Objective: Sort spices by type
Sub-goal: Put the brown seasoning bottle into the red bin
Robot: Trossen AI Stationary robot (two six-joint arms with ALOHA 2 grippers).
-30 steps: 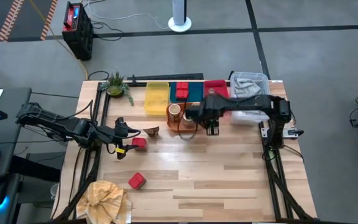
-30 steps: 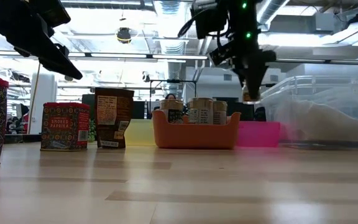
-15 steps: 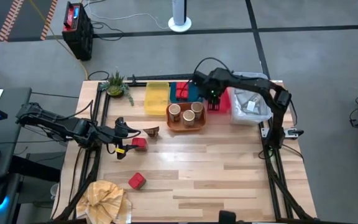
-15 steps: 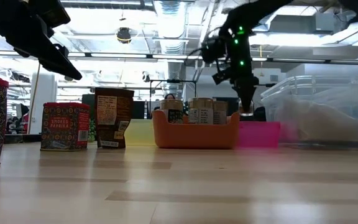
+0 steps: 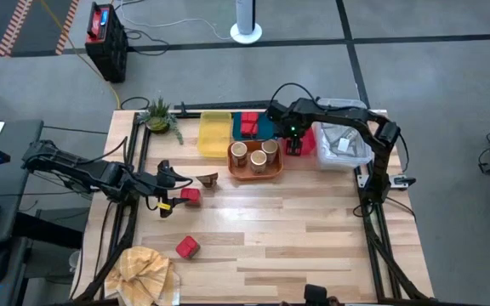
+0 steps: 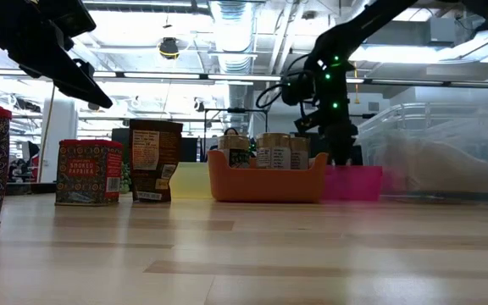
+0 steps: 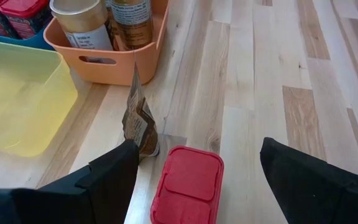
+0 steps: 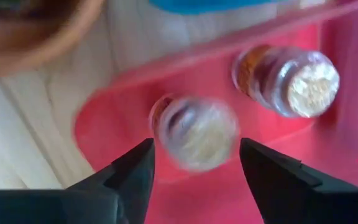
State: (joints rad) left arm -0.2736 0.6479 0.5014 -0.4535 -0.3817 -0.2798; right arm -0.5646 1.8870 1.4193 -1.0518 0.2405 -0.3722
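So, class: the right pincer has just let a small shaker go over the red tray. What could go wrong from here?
1. The right pincer is open, its fingers close on either side of the blurred shaker; lifting off at a slant could tip it.
2. A second shaker stands nearby in the red tray, so a toppling shaker might knock it.
3. The left pincer hangs open over a red tin beside a brown pouch; closing could catch the pouch.

Right gripper [image 8: 194, 163] fingers apart, pointing down; left gripper [image 7: 194, 180] spread wide.

Industrial lab hall: exposed ceiling ducts [image 6: 227, 17], grey concrete floor [image 5: 432, 76], robot table [image 5: 313, 229].
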